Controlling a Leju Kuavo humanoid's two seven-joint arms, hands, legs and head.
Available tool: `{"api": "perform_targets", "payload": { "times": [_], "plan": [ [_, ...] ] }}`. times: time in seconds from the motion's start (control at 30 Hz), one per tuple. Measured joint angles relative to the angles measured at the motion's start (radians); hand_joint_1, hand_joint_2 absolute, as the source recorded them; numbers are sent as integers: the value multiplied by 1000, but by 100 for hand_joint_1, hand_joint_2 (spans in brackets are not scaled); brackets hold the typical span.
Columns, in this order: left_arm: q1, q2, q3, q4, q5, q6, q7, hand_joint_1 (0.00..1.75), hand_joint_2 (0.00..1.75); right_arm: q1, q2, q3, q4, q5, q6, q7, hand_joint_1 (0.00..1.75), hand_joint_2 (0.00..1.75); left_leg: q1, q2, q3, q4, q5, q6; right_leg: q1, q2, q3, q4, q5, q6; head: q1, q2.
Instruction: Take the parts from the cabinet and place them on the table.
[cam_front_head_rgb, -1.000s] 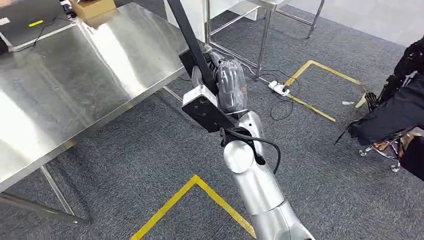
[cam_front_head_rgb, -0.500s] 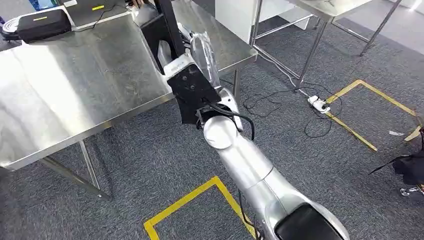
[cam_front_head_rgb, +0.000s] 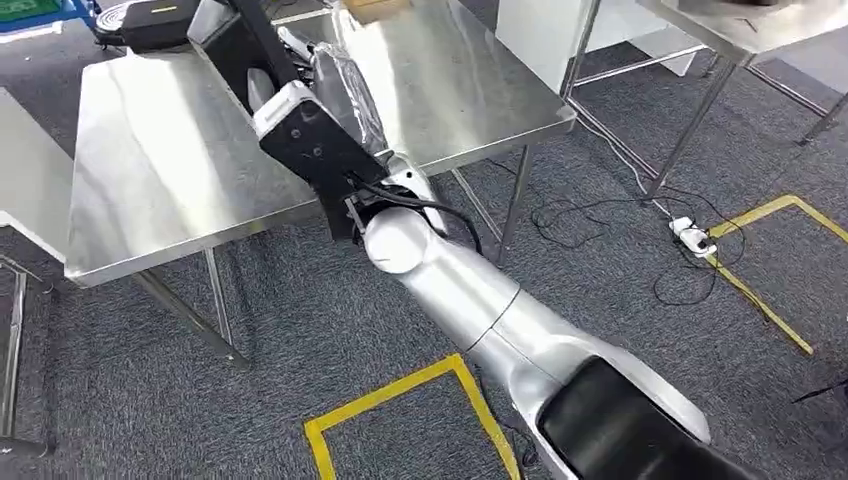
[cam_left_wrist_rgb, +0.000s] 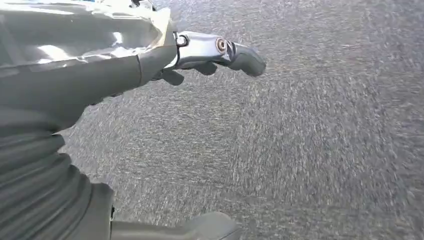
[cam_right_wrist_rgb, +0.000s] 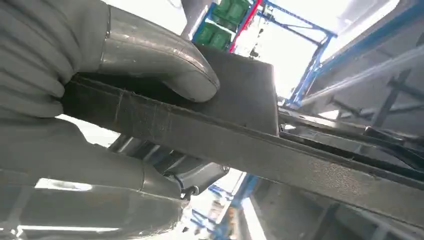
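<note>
**Black part held over the steel table, not yet set down**

The right hand (cam_front_head_rgb: 335, 85) is closed round a long black part (cam_front_head_rgb: 245, 40), thumb (cam_right_wrist_rgb: 165, 65) pressed across its flat face and the rest of the hand wrapped underneath, as the right wrist view shows close up. In the head view the part rises from the hand toward the far left, over the steel table (cam_front_head_rgb: 150, 170), with the silver right arm (cam_front_head_rgb: 470, 300) reaching in from the near right. Whether the part already touches the tabletop cannot be told from these views; its lower end is hidden behind the wrist housing.

The left hand (cam_left_wrist_rgb: 210, 55) hangs over grey carpet (cam_left_wrist_rgb: 325, 150) with nothing in it, fingers loosely extended and apart.

My judgement is that the carry is still under way and the release is yet to come. Risks from here:

- The part is long and held near one end (so it has plenty of leverage); if the hold loosens before it rests on the table, it could swing or tip.
- The hand sits close to the table's near edge (cam_front_head_rgb: 300, 205). Letting go there could leave the part overhanging and send it to the floor.
- A black case (cam_front_head_rgb: 165, 12) lies at the table's far left corner, near the part's upper end; lowering the part that way might strike it.
</note>
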Motion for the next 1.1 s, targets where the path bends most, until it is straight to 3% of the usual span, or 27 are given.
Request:
{"api": "perform_targets", "payload": {
  "times": [0.07, 0.1, 0.13, 0.17, 0.23, 0.27, 0.3, 0.33, 0.4, 0.43, 0.47, 0.5, 0.57, 0.6, 0.63, 0.67, 0.7, 0.77, 0.8, 0.83, 0.87, 0.93, 0.97, 1.0, 1.03, 1.07, 1.1],
  "plan": [
    [3, 0, 0, -3, -2, 0, 5, 0, 175, -7, 2, 28, 12, 0, -26, 1, 175, 175, -4, -28, -2, -3, -1, 10, -1, -23, 11, -7, -2, 8, 1, 0],
    [4, 0, 0, -5, -2, 0, 5, 0, 175, -12, 2, 37, 16, 0, -30, 2, 175, 175, 6, -40, 9, -14, 7, 19, 2, -17, 13, -4, -8, 16, 1, 0],
    [4, -3, 0, -7, -3, 0, 6, 0, 175, -17, 1, 47, 21, 0, -31, 2, 175, 175, 9, -50, 11, -17, 8, 22, -5, 37, 0, 17, -18, 17, 5, 0],
    [3, -3, 0, -10, -5, 0, 6, 0, 175, -23, -1, 53, 26, 0, -32, 2, 175, 175, 11, -57, 12, -17, 11, 30, -8, 78, -25, 73, -46, 13, 6, 0],
    [1, -5, 0, -10, -5, 0, 6, 0, 175, -24, -3, 64, 39, 0, -35, 2, 175, 175, 11, -86, 11, -17, 9, 34, -8, 102, -114, 247, -110, 8, 11, 0],
    [2, -5, 0, -10, -6, 0, 6, 0, 175, -22, -5, 71, 45, -1, -35, 2, 175, 175, 11, -104, 12, -17, 9, 34, -8, 104, -152, 314, -124, 12, 11, 0],
    [2, -5, 0, -11, -6, 0, 6, 0, 175, -21, -5, 77, 51, -1, -35, 3, 175, 175, 11, -120, 12, -17, 9, 34, -8, 104, -165, 323, -118, 17, 11, 0],
    [2, -5, 0, -11, -6, 0, 6, 0, 175, -21, -5, 80, 54, -1, -35, 3, 175, 175, 11, -135, 12, -16, 9, 34, -9, 105, -154, 285, -94, 25, 12, 0],
    [3, -6, 0, -11, -6, 0, 6, 0, 175, -27, -2, 86, 58, 0, -35, 3, 175, 175, 11, -166, 14, -16, 9, 32, -13, 122, -81, 113, -12, 39, 13, 0],
    [3, -6, 0, -11, -8, 0, 6, 0, 175, -32, -2, 91, 61, 13, -35, 3, 175, 175, 12, -180, 13, -15, 9, 30, -17, 169, -42, 21, 24, 41, 13, 0],
    [2, -7, 0, -12, -13, 0, 7, 0, 175, -35, -3, 93, 66, 42, -36, 5, 175, 175, 5, -191, 9, -6, 6, 22, -18, 203, -36, -7, 34, 29, 11, 0],
    [4, -8, 0, -13, -22, 0, 14, 0, 175, -36, -4, 91, 71, 86, -36, 13, 175, 175, 11, -199, 6, -11, 7, 17, -16, 183, -24, -6, 35, 22, 16, 0],
    [10, -7, 0, -13, -38, 0, 21, 0, 175, -34, 1, 80, 74, 180, -37, 32, 175, 175, 18, -210, 5, -15, 9, 3, -6, 175, -24, -6, 35, 12, 15, 0],
    [12, -5, 0, -13, -49, 0, 19, 0, 175, -32, 2, 72, 73, 222, -37, 45, 175, 175, 17, -215, 4, -14, 7, -3, -16, 168, -20, -13, 39, 4, 15, 0],
    [13, 1, 0, -13, -65, 1, 20, 0, 175, -29, 2, 66, 70, 248, -37, 59, 175, 175, 12, -156, -3, 4, -3, -7, -19, 157, -12, -20, 43, -2, 13, 0],
    [12, 3, 0, -13, -78, 1, 24, 0, 175, -29, 2, 63, 66, 256, -37, 65, 175, 175, 10, -103, -19, 44, -33, -13, -20, 150, -7, -22, 41, -9, 3, 0],
    [11, 8, 0, -13, -98, 1, 34, 0, 175, -28, 1, 61, 64, 263, -38, 76, 175, 175, 14, -76, -54, 117, -72, -20, -18, 142, -5, -22, 38, -14, 3, 0],
    [9, 13, 0, -13, -121, 1, 46, 0, 175, -15, 1, 58, 57, 277, -38, 89, 175, 175, 21, -66, -130, 265, -133, -29, -18, 126, -4, -21, 36, -18, 2, 0],
    [10, 15, 0, -13, -126, 1, 51, 0, 175, -6, 1, 58, 52, 283, -39, 93, 175, 175, 24, -65, -148, 296, -134, -34, -18, 120, -4, -21, 35, -18, 2, 0],
    [10, 19, 0, -14, -127, 1, 55, 0, 175, 1, 1, 58, 47, 288, -39, 97, 175, 175, 29, -63, -139, 272, -109, -37, -19, 116, -3, -21, 30, -17, 3, 0],
    [11, 20, 1, -14, -134, 1, 60, 0, 175, 6, 1, 58, 41, 291, -39, 102, 175, 175, 32, -62, -106, 211, -71, -39, -20, 114, -1, -21, 28, -14, 2, 0],
    [10, 23, 1, -20, -151, 1, 67, 0, 175, 7, 2, 59, 21, 297, -39, 117, 175, 175, 34, -49, 3, 22, 0, -38, -21, 107, 8, -22, 16, -5, 2, 0],
    [8, 21, 1, -19, -159, 0, 72, 0, 175, 7, 2, 59, 12, 297, -39, 121, 175, 175, 29, -40, 22, -8, -21, -35, -11, 105, 9, -21, 10, 3, 0, 0],
    [5, 22, 1, -22, -169, 0, 80, 0, 175, 5, 1, 61, 3, 295, -40, 128, 175, 175, 25, -51, 25, -10, -31, -17, -9, 104, 7, -26, 0, 10, 6, 0],
    [4, 21, 1, -24, -182, 0, 90, 0, 175, 5, 2, 64, -6, 295, -40, 131, 175, 175, 24, -51, 28, -12, -38, -7, -9, 103, 22, -34, -5, 17, 8, 0],
    [4, 21, 1, -26, -197, 0, 100, 0, 175, 6, 1, 66, -11, 294, -40, 136, 175, 175, 27, -56, 30, -19, -42, 3, -8, 102, 35, -14, 8, 28, 7, 0],
    [4, 20, 1, -28, -227, 0, 122, 0, 175, 6, 2, 70, -24, 290, -41, 144, 175, 175, 25, -61, 50, -18, -47, 14, -9, 102, 43, -18, 2, 34, 10, 0]
  ]
}}
